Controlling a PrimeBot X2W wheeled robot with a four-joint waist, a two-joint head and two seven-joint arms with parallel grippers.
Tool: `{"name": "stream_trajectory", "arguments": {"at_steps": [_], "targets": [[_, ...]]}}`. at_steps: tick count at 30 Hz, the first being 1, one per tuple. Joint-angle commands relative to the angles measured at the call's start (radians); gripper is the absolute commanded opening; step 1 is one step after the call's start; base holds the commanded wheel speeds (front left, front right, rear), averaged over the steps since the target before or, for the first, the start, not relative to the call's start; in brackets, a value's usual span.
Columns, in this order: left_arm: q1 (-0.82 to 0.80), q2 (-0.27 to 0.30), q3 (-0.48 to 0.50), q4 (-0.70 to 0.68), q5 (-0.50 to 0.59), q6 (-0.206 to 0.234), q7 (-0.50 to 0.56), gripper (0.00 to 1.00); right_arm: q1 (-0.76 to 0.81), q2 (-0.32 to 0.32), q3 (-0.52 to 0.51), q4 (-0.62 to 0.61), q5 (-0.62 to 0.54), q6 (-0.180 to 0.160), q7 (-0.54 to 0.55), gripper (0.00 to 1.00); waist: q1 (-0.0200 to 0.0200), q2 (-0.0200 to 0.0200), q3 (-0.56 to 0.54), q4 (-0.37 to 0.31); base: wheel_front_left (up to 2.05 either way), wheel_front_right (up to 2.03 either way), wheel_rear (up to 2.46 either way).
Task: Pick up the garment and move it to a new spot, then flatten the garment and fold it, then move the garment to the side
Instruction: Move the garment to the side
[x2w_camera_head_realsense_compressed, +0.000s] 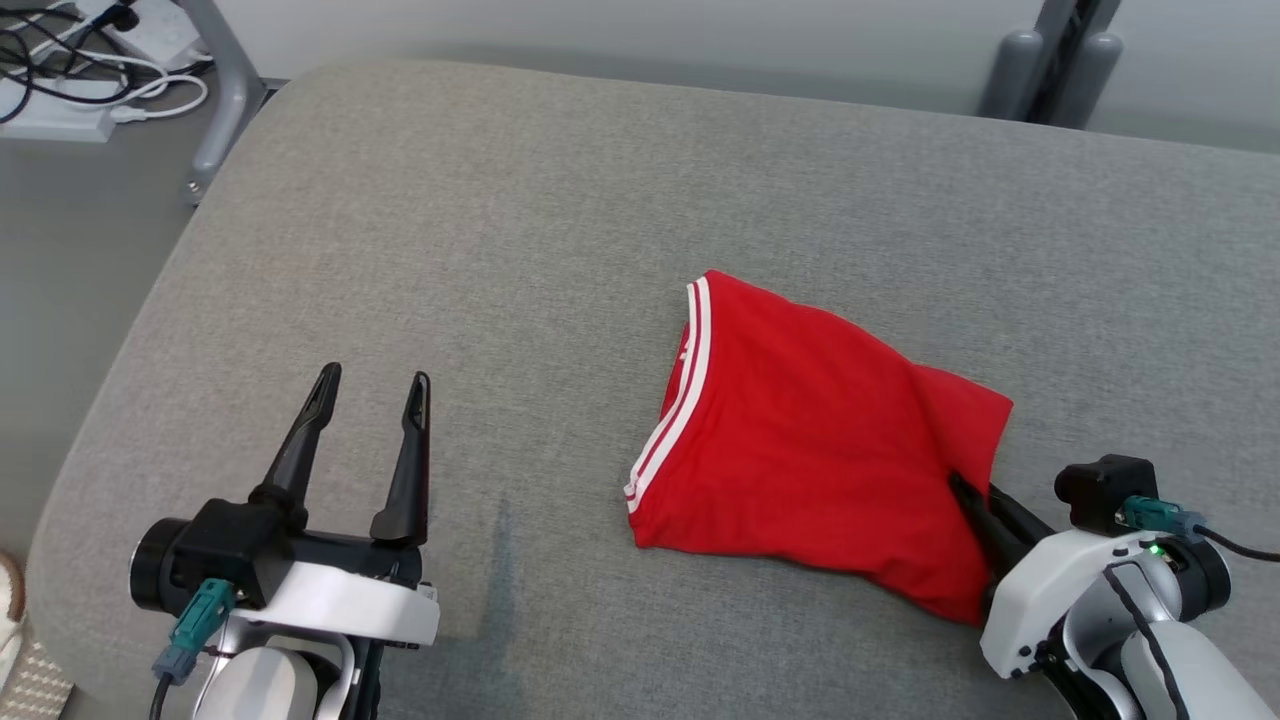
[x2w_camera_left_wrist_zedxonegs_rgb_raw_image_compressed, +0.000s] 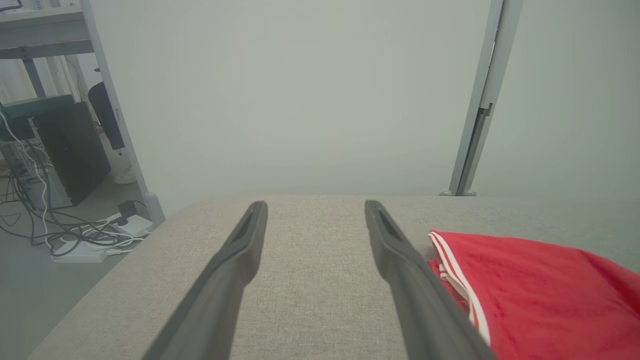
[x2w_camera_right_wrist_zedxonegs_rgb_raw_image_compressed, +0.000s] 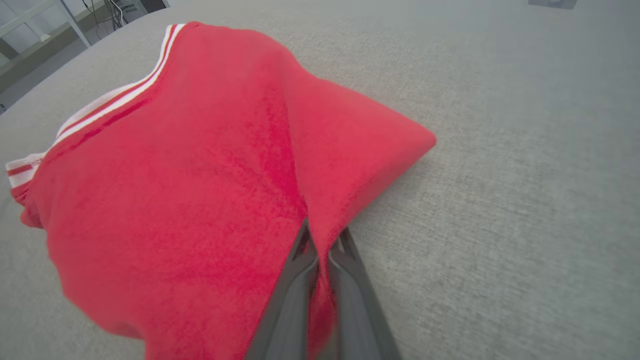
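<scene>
The garment (x2w_camera_head_realsense_compressed: 810, 440) lies folded into a red bundle on the grey cushioned surface (x2w_camera_head_realsense_compressed: 520, 250), its white-red striped trim (x2w_camera_head_realsense_compressed: 680, 400) facing left; the print and the label are hidden. My right gripper (x2w_camera_head_realsense_compressed: 965, 497) is shut on the garment's near right edge, red cloth pinched between its fingers (x2w_camera_right_wrist_zedxonegs_rgb_raw_image_compressed: 300, 265) and pulled up into a ridge. The garment (x2w_camera_right_wrist_zedxonegs_rgb_raw_image_compressed: 200, 165) spreads left of that grip. My left gripper (x2w_camera_head_realsense_compressed: 372, 385) hovers open over bare cushion well to the left of the garment, nothing between its fingers (x2w_camera_left_wrist_zedxonegs_rgb_raw_image_compressed: 240, 250). The garment's trimmed edge (x2w_camera_left_wrist_zedxonegs_rgb_raw_image_compressed: 525, 290) lies just right of them.
The cushion's left edge drops to a floor with a power strip and cables (x2w_camera_head_realsense_compressed: 80, 80) and a grey frame leg (x2w_camera_head_realsense_compressed: 225, 90). A grey post (x2w_camera_head_realsense_compressed: 1060, 60) stands behind the far edge. A dark computer case (x2w_camera_left_wrist_zedxonegs_rgb_raw_image_compressed: 70, 150) sits under a desk.
</scene>
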Motion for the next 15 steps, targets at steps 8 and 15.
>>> {"name": "stream_trajectory", "arguments": {"at_steps": [8,15], "targets": [[0.014,0.040,0.019,-0.042,0.007,0.019,0.022,1.00,0.127,-0.061,-0.037,-0.151,-0.060,-0.001,0.004,0.00,0.0000,-0.0001,-0.021,-0.193,0.00,0.00,0.00],[0.008,0.068,0.022,-0.094,0.011,0.024,0.051,1.00,0.213,-0.081,-0.104,-0.265,-0.102,-0.001,0.018,0.00,0.0000,-0.0001,-0.006,-0.349,0.00,0.00,0.00]]}}
